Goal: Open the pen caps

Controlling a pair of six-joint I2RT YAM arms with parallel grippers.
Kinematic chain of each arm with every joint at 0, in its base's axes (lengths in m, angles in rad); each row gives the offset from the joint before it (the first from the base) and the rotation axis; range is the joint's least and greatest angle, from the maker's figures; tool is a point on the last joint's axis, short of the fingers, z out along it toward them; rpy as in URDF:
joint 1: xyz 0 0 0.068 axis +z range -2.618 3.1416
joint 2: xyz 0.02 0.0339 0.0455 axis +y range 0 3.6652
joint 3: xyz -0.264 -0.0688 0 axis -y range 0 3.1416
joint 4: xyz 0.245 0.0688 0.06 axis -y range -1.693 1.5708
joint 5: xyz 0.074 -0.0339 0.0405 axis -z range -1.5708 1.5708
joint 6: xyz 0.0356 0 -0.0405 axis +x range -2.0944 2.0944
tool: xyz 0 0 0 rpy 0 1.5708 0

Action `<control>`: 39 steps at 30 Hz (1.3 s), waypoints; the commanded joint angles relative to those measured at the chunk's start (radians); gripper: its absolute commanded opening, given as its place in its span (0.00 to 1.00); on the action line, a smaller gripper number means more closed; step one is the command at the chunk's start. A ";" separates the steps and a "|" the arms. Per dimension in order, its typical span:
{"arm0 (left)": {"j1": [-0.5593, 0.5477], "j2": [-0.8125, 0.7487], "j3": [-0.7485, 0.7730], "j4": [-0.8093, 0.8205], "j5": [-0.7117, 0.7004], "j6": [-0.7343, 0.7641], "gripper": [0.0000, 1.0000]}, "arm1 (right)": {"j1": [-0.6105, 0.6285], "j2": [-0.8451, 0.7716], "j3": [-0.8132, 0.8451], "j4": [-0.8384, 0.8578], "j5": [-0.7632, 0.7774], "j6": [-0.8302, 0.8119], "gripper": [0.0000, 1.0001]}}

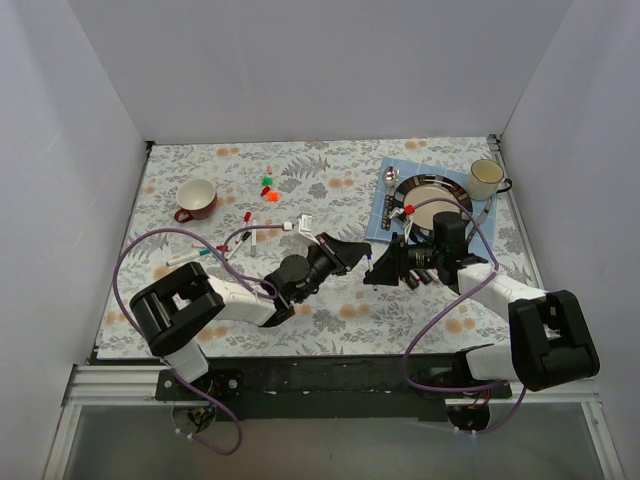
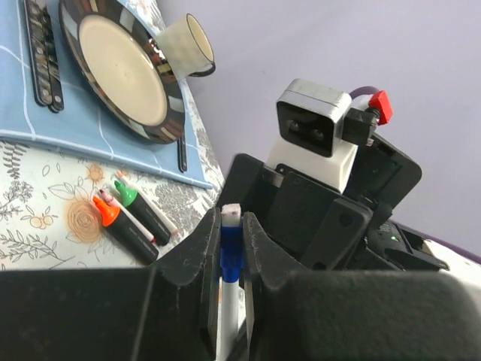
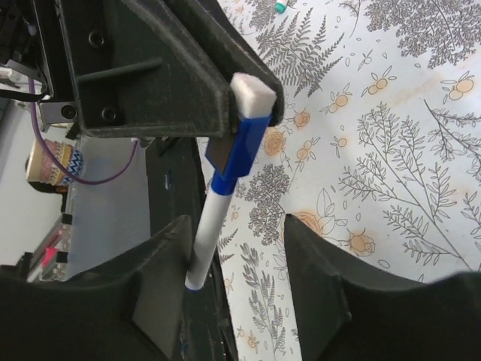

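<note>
L pincer (image 2: 231,229) pinches blue cap (image 3: 239,150), R pincer (image 3: 234,229) spread round pen (image 3: 213,222) barrel; few caps (image 1: 267,181) already off, incl. blk markers', this still on.

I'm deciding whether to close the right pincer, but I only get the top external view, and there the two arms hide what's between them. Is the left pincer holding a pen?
Observer: Yes. The left pincer is shut on a pen, gripping its blue section just under a white end.
Operator: Where is the white barrel?
Observer: Its free end lies between the fingers of the right pincer, next to one of them; those jaws stand open, not clamping it.
Operator: Any other pens close by?
Observer: An orange-ended marker and a green-ended marker, both black-barrelled, lie side by side on the table.
</note>
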 commanded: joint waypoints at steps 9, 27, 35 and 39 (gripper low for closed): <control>-0.043 0.014 0.039 0.074 -0.069 0.070 0.21 | 0.001 0.045 0.089 -0.148 -0.018 -0.124 0.01; -0.041 0.012 0.143 -0.121 0.029 0.130 0.23 | 0.001 0.034 0.138 -0.283 -0.001 -0.302 0.01; -0.008 0.023 0.166 -0.164 0.158 0.116 0.04 | 0.001 0.036 0.168 -0.384 0.033 -0.411 0.01; 0.023 -0.018 0.159 -0.187 0.152 0.111 0.00 | 0.001 0.045 0.175 -0.409 0.047 -0.434 0.01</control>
